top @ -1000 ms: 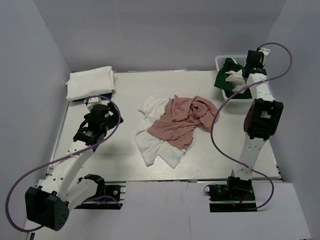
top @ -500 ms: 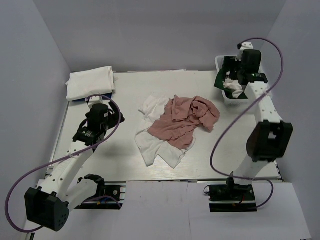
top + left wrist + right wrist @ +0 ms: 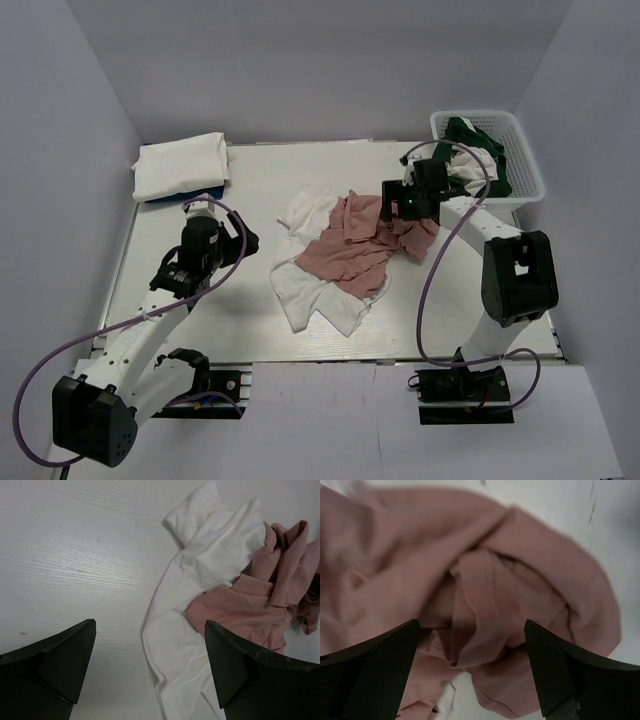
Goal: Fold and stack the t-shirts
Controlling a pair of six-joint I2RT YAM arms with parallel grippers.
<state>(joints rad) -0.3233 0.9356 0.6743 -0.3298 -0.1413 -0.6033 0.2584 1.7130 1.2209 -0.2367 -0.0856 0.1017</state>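
Right wrist only pink t-shirt, top external adds basket, folded stack

1 dusty pink t-shirt lies on the 1 bench. 1 dark green t-shirt sits in the 1 white mesh basket, with 1 patch of white cloth beside it. 1 crumpled white t-shirt shows under the pink one, though it may be 2. 1 folded white pile sits at the far left corner; its layers cannot be counted. There are 2 pincers: the left pincer and the right pincer.
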